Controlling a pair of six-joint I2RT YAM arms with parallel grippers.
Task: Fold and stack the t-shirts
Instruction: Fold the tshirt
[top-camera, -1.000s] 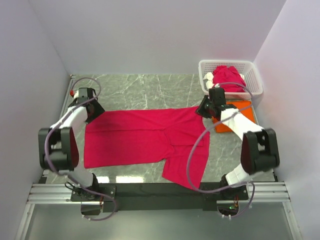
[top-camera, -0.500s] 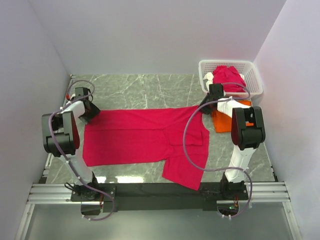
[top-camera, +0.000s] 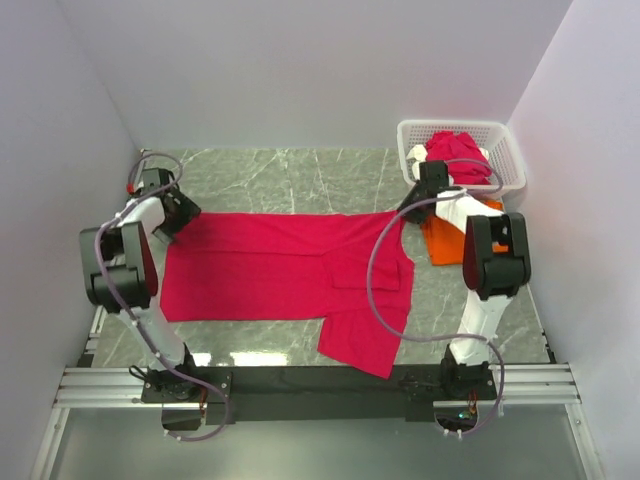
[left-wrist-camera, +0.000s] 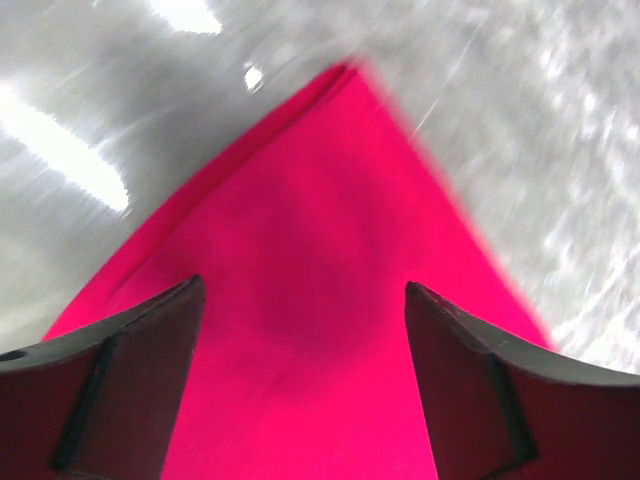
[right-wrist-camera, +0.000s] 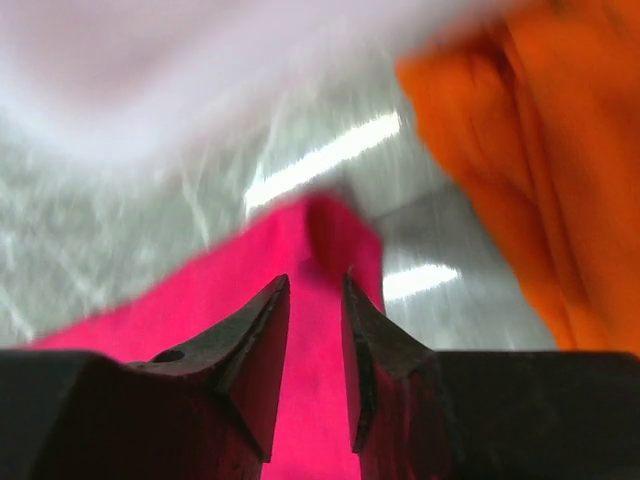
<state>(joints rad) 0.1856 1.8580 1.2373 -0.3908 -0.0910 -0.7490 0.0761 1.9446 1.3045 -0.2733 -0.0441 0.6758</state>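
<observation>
The left jaws stand wide apart, their two black fingers on either side of a corner of the flat crimson-pink cloth t-shirt, with nothing held between them. That corner is the shirt's far left one, and it lies on the grey marble-patterned tabletop. The left arm reaches up the tabletop's left edge, elbow bent back toward its base and wrist tipped down over the cloth.

The right jaws are drawn to a narrow slit right at the shirt's far right corner, which rises a little in front of the tips; I cannot tell whether they pinch the cloth. The right arm stands tall with its elbow high and its forearm stretched away from the base.

The shirt is spread across the middle of the tabletop, one sleeve hanging toward the near edge. Just to the right of the right jaws lies a folded bright orange cloth t-shirt, partly hidden by the arm. Beyond it, in the far right corner, a white plastic lattice basket holds more bunched crimson-pink cloth
</observation>
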